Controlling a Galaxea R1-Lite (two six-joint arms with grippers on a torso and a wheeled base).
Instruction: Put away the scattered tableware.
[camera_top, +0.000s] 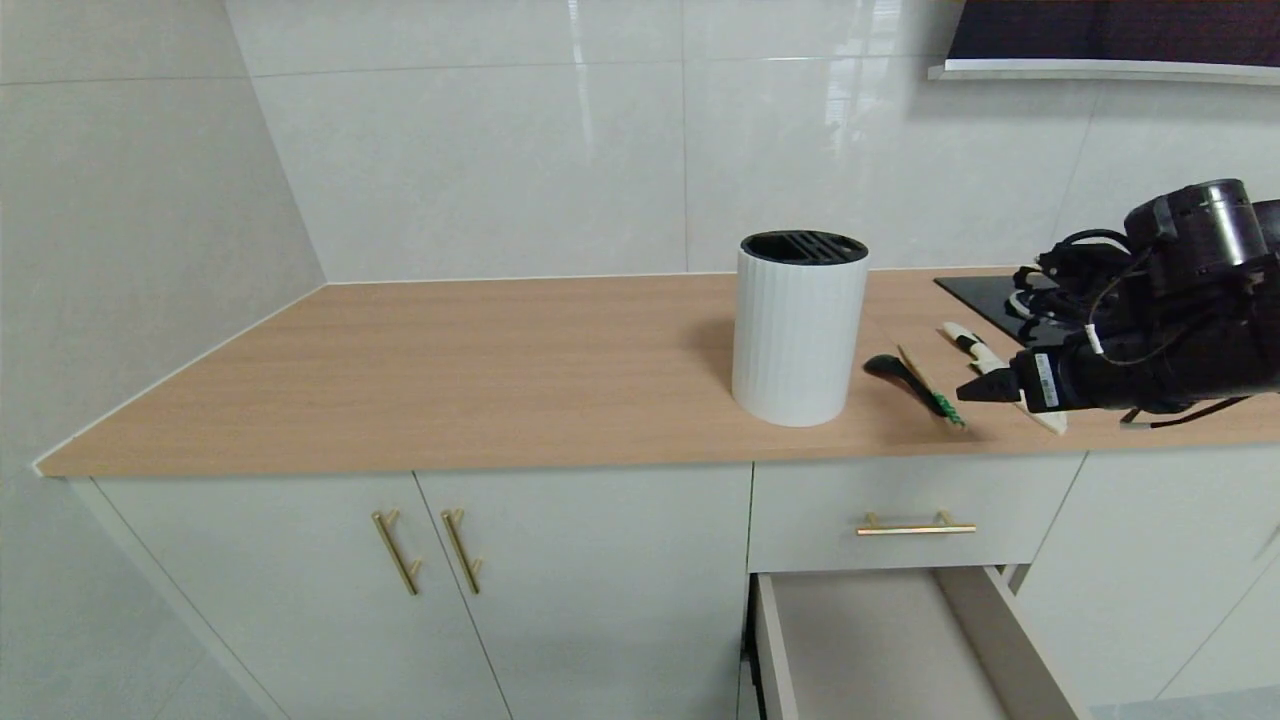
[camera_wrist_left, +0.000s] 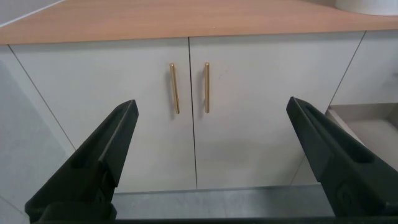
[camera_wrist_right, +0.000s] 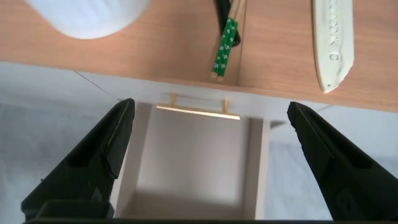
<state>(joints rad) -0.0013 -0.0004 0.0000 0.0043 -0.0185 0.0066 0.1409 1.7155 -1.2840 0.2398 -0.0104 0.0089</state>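
Note:
A white ribbed utensil holder (camera_top: 800, 340) with a black slotted top stands on the wooden counter (camera_top: 500, 370). Just to its right lie a black spoon (camera_top: 888, 368), chopsticks in a green patterned sleeve (camera_top: 935, 397) (camera_wrist_right: 226, 38) and a white knife (camera_top: 975, 350) (camera_wrist_right: 333, 40). My right gripper (camera_top: 982, 389) (camera_wrist_right: 211, 168) hovers open above the counter's front edge, over the knife and beside the chopsticks, with nothing between its fingers. My left gripper (camera_wrist_left: 211, 162) is open and empty, low in front of the cabinet doors (camera_wrist_left: 186, 112).
Below the tableware, the lower drawer (camera_top: 880, 640) (camera_wrist_right: 193, 168) is pulled out under a shut drawer with a gold handle (camera_top: 915, 526) (camera_wrist_right: 198, 111). A black cooktop (camera_top: 985, 295) sits at the counter's far right. The counter left of the holder is bare wood.

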